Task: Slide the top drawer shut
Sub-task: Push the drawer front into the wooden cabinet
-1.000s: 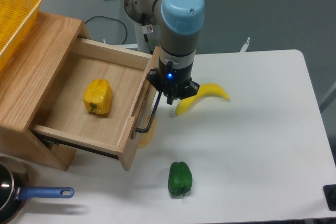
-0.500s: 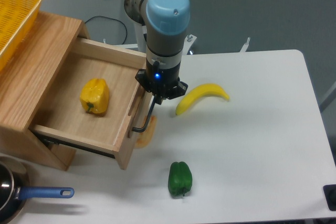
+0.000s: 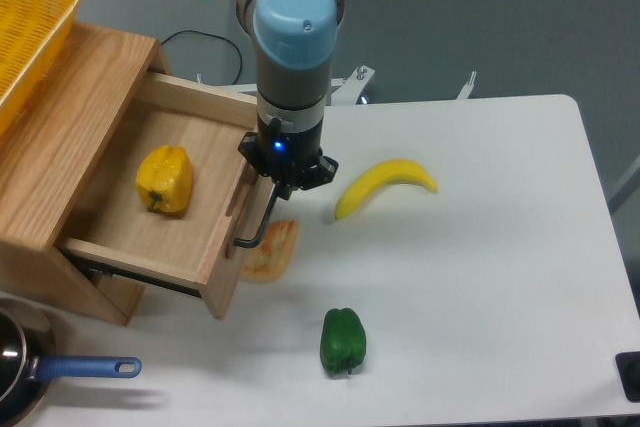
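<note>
Top drawer [image 3: 150,197] further in than before

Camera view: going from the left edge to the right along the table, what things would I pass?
Pan with the blue handle → yellow pepper in the top drawer → black drawer handle → green pepper → banana.
</note>
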Action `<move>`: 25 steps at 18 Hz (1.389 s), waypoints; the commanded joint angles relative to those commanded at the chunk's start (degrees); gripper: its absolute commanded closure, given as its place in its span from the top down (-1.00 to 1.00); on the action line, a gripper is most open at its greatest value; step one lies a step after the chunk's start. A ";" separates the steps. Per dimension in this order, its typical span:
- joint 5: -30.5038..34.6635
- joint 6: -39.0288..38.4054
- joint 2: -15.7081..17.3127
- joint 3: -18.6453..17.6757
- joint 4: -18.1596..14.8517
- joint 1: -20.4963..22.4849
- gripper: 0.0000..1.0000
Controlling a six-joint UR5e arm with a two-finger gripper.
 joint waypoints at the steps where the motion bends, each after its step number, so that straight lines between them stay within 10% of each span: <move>1: 0.00 -0.18 0.09 -0.09 0.00 -0.09 -0.78; 25: -0.44 -9.49 0.09 -0.18 0.18 -8.79 -0.78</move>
